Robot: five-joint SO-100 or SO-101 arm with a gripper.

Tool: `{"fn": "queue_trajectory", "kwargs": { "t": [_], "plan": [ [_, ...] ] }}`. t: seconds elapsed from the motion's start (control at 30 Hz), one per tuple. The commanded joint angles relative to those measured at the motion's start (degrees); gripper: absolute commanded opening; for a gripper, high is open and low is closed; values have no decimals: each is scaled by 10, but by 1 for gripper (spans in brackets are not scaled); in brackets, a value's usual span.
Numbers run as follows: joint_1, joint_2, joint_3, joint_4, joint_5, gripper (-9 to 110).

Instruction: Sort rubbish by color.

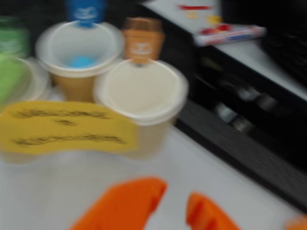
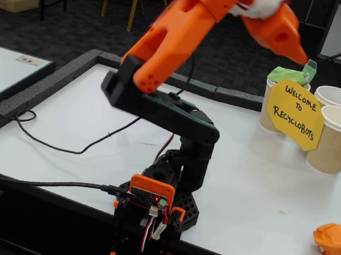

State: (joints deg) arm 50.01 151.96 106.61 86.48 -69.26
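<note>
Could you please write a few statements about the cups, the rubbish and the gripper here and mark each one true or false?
1. The orange lump lies on the table, apart from the cups. True.
2. The cup with the orange tag already holds rubbish. False: in the wrist view it looks empty.
3. Something blue lies inside the cup with the blue tag. True.
4. The gripper is carrying the orange lump. False: nothing shows between its fingers in the wrist view.
5. The yellow sign lies flat on the table. False: it stands against the cups.
</note>
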Motion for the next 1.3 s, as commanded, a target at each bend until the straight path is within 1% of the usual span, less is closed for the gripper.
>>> {"fn": "queue_trajectory", "kwargs": {
  "t": [0.0,0.17,0.43,0.6,0.87,1.07,1.27],
  "plan": [
    [119,-46,28,-89,8,0],
    [235,-120,76,-190,4,0],
    [330,-260,65,-253,-5,0],
    [353,-323,64,-264,-35,0],
    [382,-415,63,-283,-125,0],
    [403,-473,71,-334,-185,0],
    [414,-545,67,-392,-218,1]
  ]
}}
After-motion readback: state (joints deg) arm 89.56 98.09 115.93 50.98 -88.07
